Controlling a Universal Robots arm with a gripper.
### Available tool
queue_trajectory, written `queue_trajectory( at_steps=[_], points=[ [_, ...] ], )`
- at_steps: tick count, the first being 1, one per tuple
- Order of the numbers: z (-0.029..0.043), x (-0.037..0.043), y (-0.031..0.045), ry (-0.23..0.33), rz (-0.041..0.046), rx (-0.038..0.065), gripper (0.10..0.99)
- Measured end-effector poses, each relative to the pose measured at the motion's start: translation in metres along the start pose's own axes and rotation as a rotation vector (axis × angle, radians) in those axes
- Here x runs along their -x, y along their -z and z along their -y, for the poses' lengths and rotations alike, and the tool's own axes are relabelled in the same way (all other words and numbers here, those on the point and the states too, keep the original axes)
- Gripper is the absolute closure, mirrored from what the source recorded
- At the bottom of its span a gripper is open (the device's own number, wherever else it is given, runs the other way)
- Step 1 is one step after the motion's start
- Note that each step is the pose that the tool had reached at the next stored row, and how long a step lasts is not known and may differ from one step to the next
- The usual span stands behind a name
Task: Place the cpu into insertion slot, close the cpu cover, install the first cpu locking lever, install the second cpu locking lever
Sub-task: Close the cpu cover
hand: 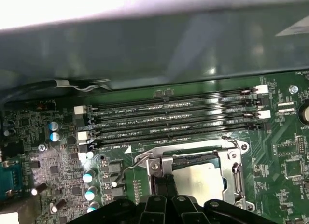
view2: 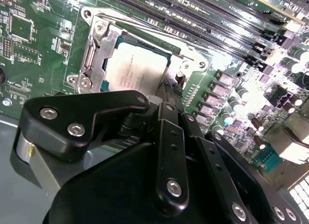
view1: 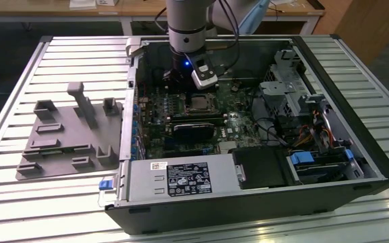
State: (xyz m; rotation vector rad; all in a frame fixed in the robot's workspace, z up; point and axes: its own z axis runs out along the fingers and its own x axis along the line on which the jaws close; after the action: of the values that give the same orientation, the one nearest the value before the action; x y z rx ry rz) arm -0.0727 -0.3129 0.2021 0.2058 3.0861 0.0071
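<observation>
- Black claw (view2: 166, 91) links sit closest in both wrist views. Its fingertips look pressed together with nothing seen between them, and they rest at the edge of the cpu (view2: 137, 69).
- Flat in the insertion slot (view2: 145, 33), the cpu shows its grey top through the window of the cpu cover (view2: 99, 52), which lies down over it.
- One thin wire lever (hand: 133, 166) stands up off a corner of the slot, apart from the cover's rim.
- Long black memory slots (hand: 178, 120) run just beside the slot, on the side away from the claw. A row of small capacitors (hand: 89, 178) lines another side, with bare green board between.
- In the exterior view the arm comes down into the open computer case (view1: 377, 167), close to its far wall. Room is open above the board.
- Beside the case, a grey moulded fixture (view1: 66, 142) lies on the slatted worktop (view1: 18, 76), on the exterior view's left.
</observation>
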Motion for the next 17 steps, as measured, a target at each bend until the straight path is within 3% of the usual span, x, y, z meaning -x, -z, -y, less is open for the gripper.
queue_trajectory(
  at_steps=[11, 17],
  points=[
    [0.0001, -0.0004, -0.0019, 0.003, 0.0017, 0.005, 0.984],
    [0.0, -0.0001, 0.0022, 0.003, 0.0017, 0.006, 0.984]
  ],
)
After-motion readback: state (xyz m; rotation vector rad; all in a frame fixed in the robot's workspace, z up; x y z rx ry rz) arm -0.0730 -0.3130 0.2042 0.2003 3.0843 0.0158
